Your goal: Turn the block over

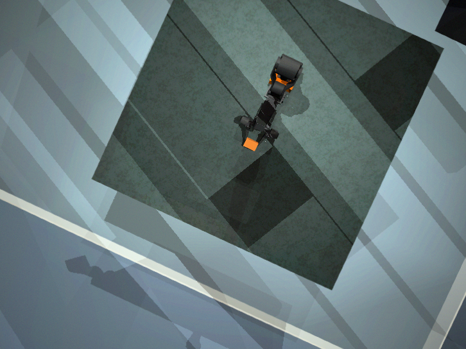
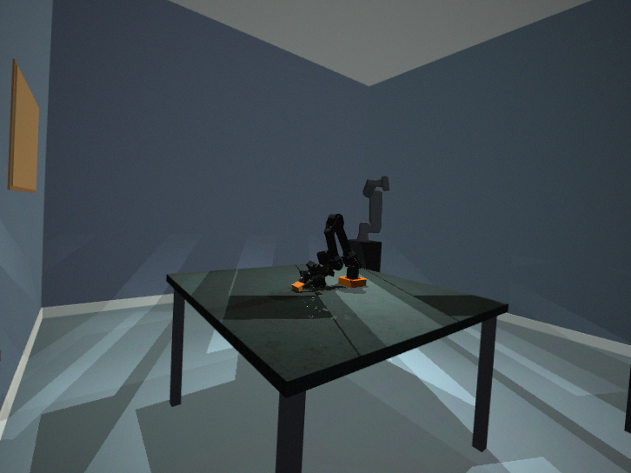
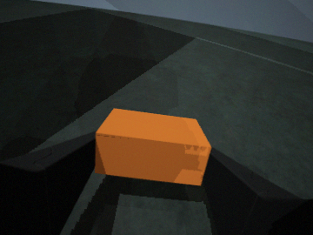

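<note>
The orange block (image 1: 250, 144) (image 2: 297, 286) (image 3: 152, 124) is held between the two black fingers of my gripper (image 1: 250, 140) (image 3: 152, 144). The gripper is shut on it, one finger at each end, and reaches out at a low slant. The block is low over the dark green table (image 1: 174, 92) (image 2: 295, 346); whether it touches the table I cannot tell. In the wrist view its upper face and the long face toward the camera are plain orange with patches of shadow. No mark shows on these faces. The underside and the far face are hidden.
The arm's orange base (image 2: 351, 282) stands on the table behind the gripper. Dark shadow patches and lines cross the table top. A grey arm (image 2: 375, 209) stands on a dark pedestal beyond the table. A tan panel (image 2: 25, 129) hangs on the left wall.
</note>
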Robot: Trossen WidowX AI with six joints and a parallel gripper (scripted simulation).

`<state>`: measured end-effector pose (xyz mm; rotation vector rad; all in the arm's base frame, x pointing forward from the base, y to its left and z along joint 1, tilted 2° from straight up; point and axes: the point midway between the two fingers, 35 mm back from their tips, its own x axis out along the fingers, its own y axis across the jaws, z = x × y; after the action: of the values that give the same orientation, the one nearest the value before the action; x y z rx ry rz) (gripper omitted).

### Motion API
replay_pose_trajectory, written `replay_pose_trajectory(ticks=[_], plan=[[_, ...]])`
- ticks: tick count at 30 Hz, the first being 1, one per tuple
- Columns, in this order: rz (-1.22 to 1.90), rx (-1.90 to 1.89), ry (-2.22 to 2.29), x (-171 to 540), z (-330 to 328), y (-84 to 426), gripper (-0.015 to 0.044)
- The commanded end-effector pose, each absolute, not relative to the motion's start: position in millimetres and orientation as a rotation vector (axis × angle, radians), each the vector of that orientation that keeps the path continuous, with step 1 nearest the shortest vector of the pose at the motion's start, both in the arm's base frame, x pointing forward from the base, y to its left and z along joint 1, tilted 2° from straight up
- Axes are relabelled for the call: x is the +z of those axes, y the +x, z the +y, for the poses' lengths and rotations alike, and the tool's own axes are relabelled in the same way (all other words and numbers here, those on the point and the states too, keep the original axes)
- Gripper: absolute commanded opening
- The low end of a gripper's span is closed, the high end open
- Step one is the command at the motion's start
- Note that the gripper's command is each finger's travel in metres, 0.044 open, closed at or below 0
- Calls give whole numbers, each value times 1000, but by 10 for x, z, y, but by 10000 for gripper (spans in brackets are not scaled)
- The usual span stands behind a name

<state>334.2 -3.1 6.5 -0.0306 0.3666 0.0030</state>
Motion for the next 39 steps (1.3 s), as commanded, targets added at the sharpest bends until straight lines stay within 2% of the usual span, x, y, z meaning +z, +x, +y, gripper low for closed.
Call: replay_pose_trajectory(ticks=[1,17,39], plan=[[365,10,-35,65,-22,3338,26],[365,10,-35,65,-22,3338,440],[365,10,-35,65,-22,3338,440]])
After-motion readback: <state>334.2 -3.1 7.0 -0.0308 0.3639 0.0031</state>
